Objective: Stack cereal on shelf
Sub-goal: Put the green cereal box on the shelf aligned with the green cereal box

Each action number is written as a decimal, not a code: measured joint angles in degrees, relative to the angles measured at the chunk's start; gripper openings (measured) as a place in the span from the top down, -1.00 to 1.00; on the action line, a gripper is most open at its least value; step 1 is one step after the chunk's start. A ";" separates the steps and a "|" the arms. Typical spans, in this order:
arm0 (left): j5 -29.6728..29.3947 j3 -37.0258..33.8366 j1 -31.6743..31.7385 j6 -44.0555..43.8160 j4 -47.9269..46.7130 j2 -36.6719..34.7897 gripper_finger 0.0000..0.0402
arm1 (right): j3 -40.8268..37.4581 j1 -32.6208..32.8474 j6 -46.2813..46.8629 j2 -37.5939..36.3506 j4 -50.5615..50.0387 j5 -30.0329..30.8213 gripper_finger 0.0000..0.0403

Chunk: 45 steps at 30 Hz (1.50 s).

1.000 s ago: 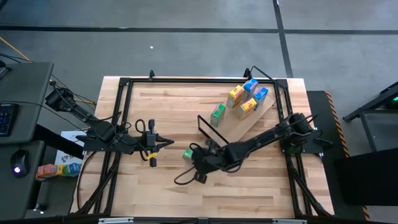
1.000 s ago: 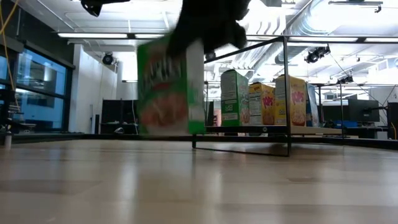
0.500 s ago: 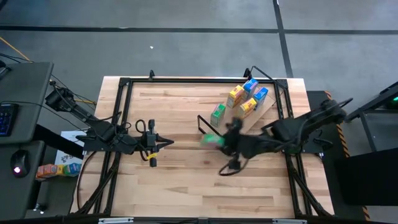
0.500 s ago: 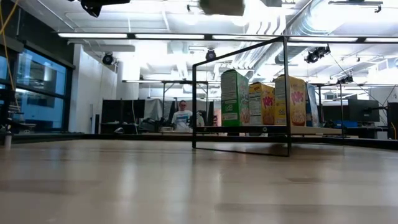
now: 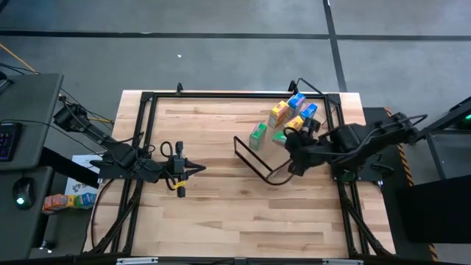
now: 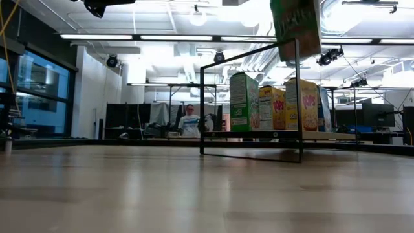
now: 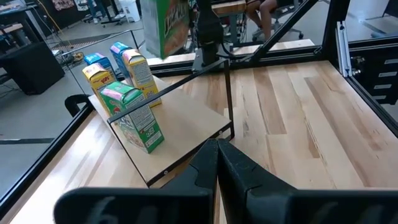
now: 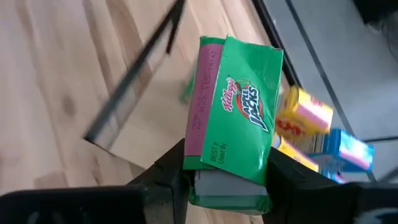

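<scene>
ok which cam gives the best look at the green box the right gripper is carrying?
Right wrist view: the green box fills the frame, label readable, clamped in the right gripper. The high view shows only a green sliver by the arm over the shelf. The low view crops it at the top edge; the left wrist view shows it blurred.

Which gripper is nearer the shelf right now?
Right. The right gripper hangs above the shelf, holding a green cereal box over it. The left gripper waits shut over the bare tabletop, well off the shelf's framed end.
</scene>
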 joint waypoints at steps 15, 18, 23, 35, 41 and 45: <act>0.00 0.00 -0.01 0.04 -0.09 0.00 1.00 | -26.65 -6.93 -11.41 -4.44 22.61 -15.09 0.41; 0.00 0.00 0.00 0.04 -0.07 0.00 1.00 | -29.38 -8.13 -14.84 -7.69 28.32 -15.39 0.41; 0.01 0.00 0.32 0.07 -0.08 0.00 1.00 | -33.51 -10.83 -18.14 -13.53 36.24 -18.60 0.41; 0.01 -0.02 3.50 0.05 0.08 2.39 1.00 | -41.98 -16.36 -18.34 -14.60 45.60 -23.32 0.41; 0.11 -0.07 4.96 1.15 0.93 4.52 1.00 | -41.96 -17.38 -18.06 -14.60 48.50 -23.97 0.41; -0.02 -0.04 5.31 2.51 3.04 4.46 1.00 | -41.96 -17.34 -18.24 -14.60 48.62 -23.23 0.41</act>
